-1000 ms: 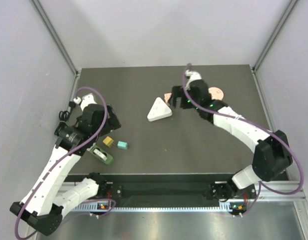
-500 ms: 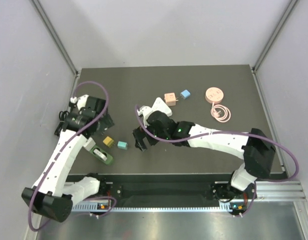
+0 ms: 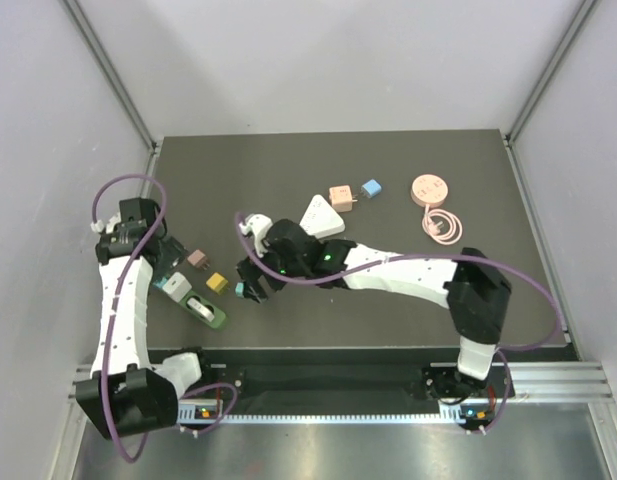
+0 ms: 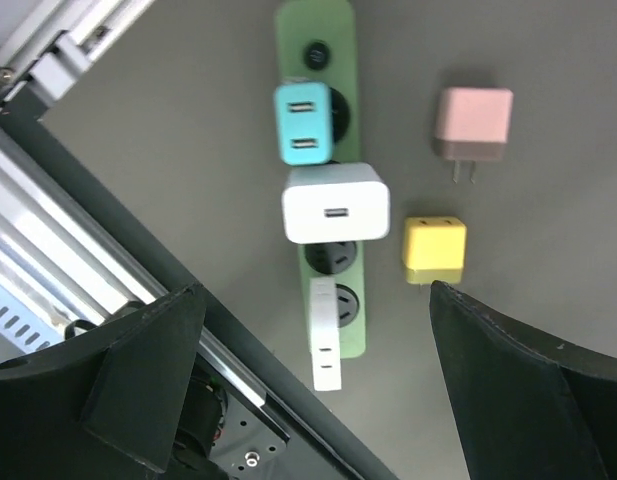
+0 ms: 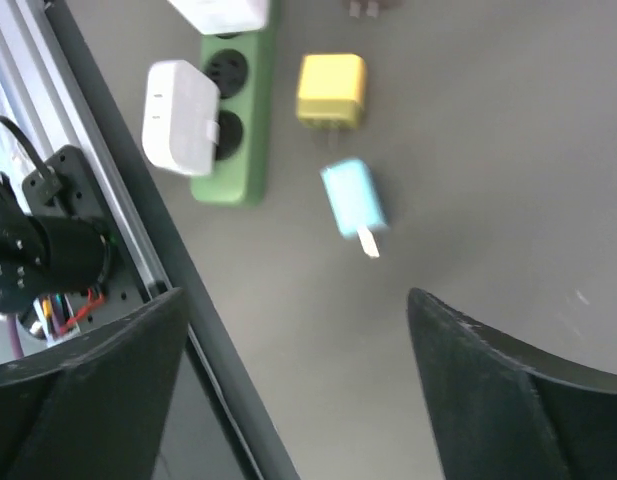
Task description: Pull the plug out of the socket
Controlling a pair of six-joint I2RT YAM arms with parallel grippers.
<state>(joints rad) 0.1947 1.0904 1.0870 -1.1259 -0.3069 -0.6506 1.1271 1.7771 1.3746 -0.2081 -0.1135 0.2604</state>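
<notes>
left jaws: spread wide with nothing between them, hanging right over the strip. My two dark fingers (image 4: 138,385) fill the bottom corners of the left wrist view.
right jaws: apart too, nothing gripped. They hover low over the bench (image 3: 388,320), a bit left of centre in the overhead view, with fingers (image 5: 508,390) in the lower corners of the right wrist view.
socket: the green power strip (image 4: 340,60) lies flat at the lower left of the overhead view, close to the bench's near edge. In the left wrist view it runs top to bottom through the middle.
plugged in: three things sit in the strip. A teal USB charger (image 4: 304,123) is near the top, a chunky white charger (image 4: 335,203) is right under it, and a slim white plug (image 4: 326,345) is down at the bottom end.
loose stuff nearby: a pink plug (image 4: 473,122) and a yellow plug (image 4: 434,249) lie on the bench to the right of the strip, prongs pointing down the frame. A light blue plug (image 5: 351,200) lies just past my right fingertips, not between them.
farther back: the overhead view shows a white triangular socket block (image 3: 318,215), a peach plug (image 3: 340,196), a blue plug (image 3: 370,188), and a pink round puck (image 3: 429,188) with a coiled pink cable (image 3: 443,228) just below it.
</notes>
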